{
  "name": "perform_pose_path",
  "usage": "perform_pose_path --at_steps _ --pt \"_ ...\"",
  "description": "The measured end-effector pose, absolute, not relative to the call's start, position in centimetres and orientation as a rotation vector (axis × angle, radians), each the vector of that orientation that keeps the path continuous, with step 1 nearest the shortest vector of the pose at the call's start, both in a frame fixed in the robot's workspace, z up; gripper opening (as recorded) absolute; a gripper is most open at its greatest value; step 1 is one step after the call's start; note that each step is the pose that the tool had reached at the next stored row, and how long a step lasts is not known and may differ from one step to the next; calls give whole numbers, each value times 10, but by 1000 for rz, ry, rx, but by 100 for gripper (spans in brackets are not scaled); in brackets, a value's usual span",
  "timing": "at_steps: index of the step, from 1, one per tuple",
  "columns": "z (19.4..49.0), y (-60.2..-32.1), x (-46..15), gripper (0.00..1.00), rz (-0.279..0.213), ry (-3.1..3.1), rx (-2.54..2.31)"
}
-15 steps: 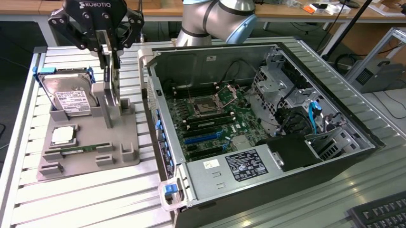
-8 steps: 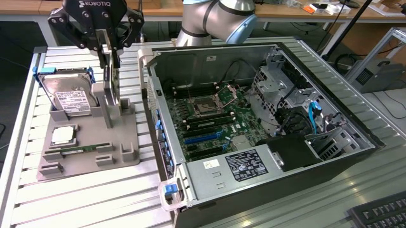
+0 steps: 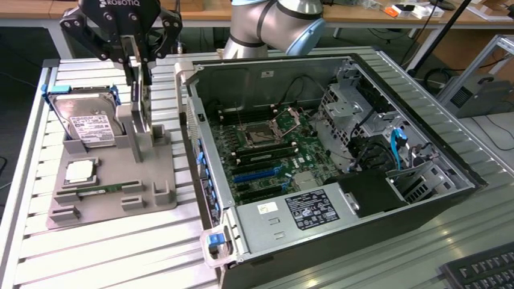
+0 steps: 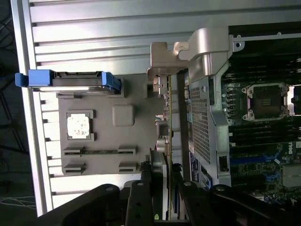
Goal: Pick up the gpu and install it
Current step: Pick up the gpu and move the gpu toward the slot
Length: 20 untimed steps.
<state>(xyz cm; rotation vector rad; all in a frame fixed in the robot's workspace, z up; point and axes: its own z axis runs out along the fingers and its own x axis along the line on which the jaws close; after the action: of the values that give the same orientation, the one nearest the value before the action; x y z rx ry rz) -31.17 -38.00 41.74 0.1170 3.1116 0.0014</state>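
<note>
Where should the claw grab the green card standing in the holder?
Probably by its top edge, coming straight down. The card stands upright on edge in the gray holder, so its thin top sticks up free, with flat sides to squeeze.

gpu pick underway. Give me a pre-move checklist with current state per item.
1. Jaws of the gripper closed on the gpu at its top edge: ok.
2. gpu standing upright: ok.
3. gpu lifted free of the gray fixture: cannot tell.
4. hard drive apart from the gpu: ok.
5. computer case side open, board exposed: ok.
6. expansion slots empty: ok.
</note>
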Motion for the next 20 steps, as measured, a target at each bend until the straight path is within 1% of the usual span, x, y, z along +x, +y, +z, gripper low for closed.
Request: perform_pose_path --at_steps 20 --pt "422 -380 -312 27 1 3112 117"
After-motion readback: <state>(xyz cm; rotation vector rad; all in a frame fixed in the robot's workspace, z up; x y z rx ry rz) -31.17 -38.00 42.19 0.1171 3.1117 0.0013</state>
